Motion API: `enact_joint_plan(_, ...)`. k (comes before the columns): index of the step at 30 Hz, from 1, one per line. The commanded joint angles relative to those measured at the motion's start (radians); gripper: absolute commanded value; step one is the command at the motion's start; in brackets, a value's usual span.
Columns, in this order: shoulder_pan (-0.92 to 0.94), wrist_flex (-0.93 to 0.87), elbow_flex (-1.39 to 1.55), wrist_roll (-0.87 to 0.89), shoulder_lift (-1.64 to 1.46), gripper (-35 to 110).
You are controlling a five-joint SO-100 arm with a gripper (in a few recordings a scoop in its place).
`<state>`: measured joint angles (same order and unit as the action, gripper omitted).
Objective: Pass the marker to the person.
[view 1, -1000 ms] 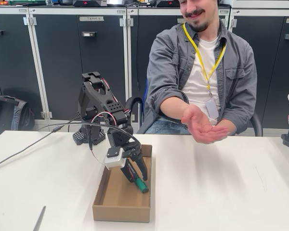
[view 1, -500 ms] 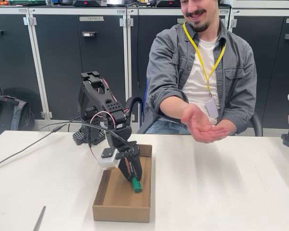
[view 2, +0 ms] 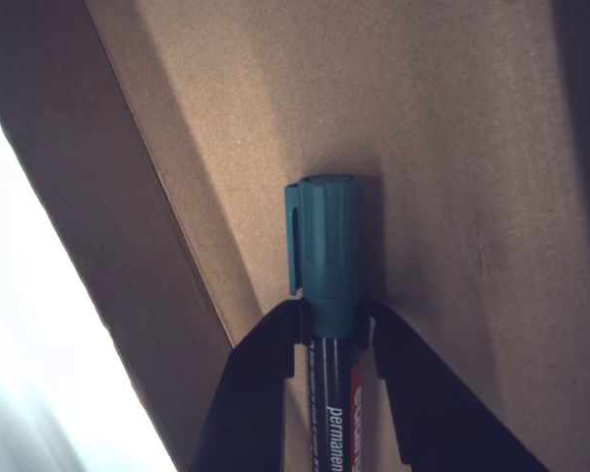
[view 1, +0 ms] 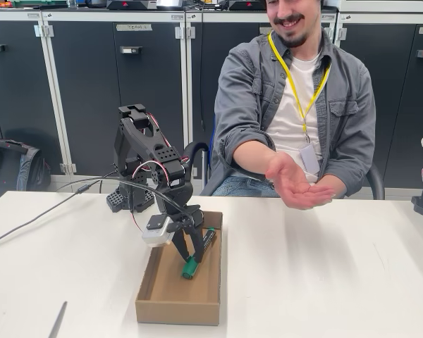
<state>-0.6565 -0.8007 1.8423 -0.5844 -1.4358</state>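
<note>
the shallow open brown cardboard box (view 1: pixel 178 304) sits on the white table (view 1: pixel 324 282), and everything else is placed here against it. the black two-finger gripper (view 1: pixel 188 248) of the black arm (view 1: pixel 144 158) reaches down inside the box, toward its far right part in the fixed view. its fingers are closed on the slim dark marker with a red label, white lettering and a green cap (view 1: pixel 198 254), which slants with the cap end low, at or just above the box floor; the fixed view is too coarse to say whether the cap touches. in the wrist view the gripper (view 2: pixel 331 329) clamps the marker (view 2: pixel 326 295) just behind the cap, one black finger (view 2: pixel 246 393) on each side, with the cap pointing at the box's brown floor (view 2: pixel 452 197) beside an inner wall (view 2: pixel 128 246).

behind the box and to its right, across the table, sits the person in a grey button-up jacket, white t-shirt and yellow lanyard with a badge (view 1: pixel 296 91). the person's open hand (view 1: pixel 295 184) is held palm up above the table, well apart from the box and higher than the gripper. a thin grey stick-like object (view 1: pixel 58 320) lies on the table to the box's left, near the front edge.
</note>
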Motion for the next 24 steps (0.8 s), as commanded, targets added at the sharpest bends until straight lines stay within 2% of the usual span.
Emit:
enact_joint_plan(1, -0.003, -0.002, -0.078, -0.026, -0.077, -5)
enact_joint_plan(15, 0.005, -0.044, -0.262, -0.169, -0.176, -5)
enact_joint_plan(24, 0.009, -0.146, -0.365, -0.230, -0.282, -5)
